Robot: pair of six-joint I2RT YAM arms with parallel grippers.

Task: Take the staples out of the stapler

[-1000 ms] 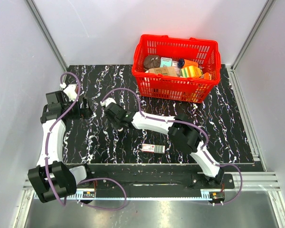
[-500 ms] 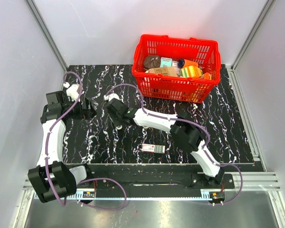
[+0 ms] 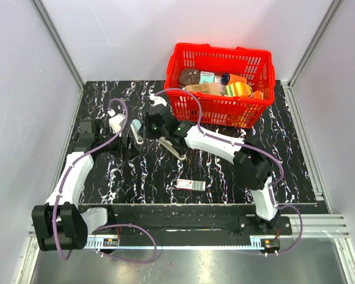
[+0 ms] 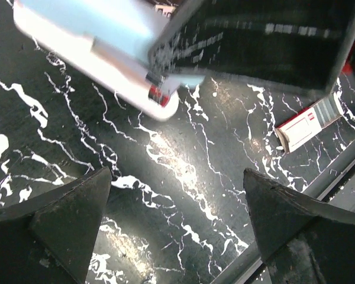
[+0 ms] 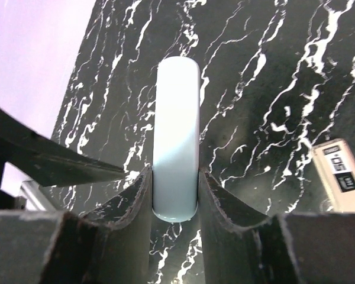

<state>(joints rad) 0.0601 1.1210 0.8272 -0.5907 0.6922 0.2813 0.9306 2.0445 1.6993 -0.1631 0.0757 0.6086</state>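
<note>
The pale blue and white stapler (image 5: 176,136) is held off the black marbled table. My right gripper (image 5: 175,177) is shut on its rear end, one finger pressing each side. In the top view the stapler (image 3: 136,130) sits between my right gripper (image 3: 147,128) and my left gripper (image 3: 129,142). My left gripper (image 4: 176,174) is open and empty. It is just below the stapler (image 4: 106,53), whose front end with a red part points down toward the table. No loose staples show.
A small red and white staple box (image 3: 191,184) lies on the table near the front; it also shows in the left wrist view (image 4: 310,121). A red basket (image 3: 180,97) full of goods stands at the back right.
My left gripper has swung right toward the middle of the table. My right gripper has moved back and right and turned, so the stapler now shows between the two grippers.
</note>
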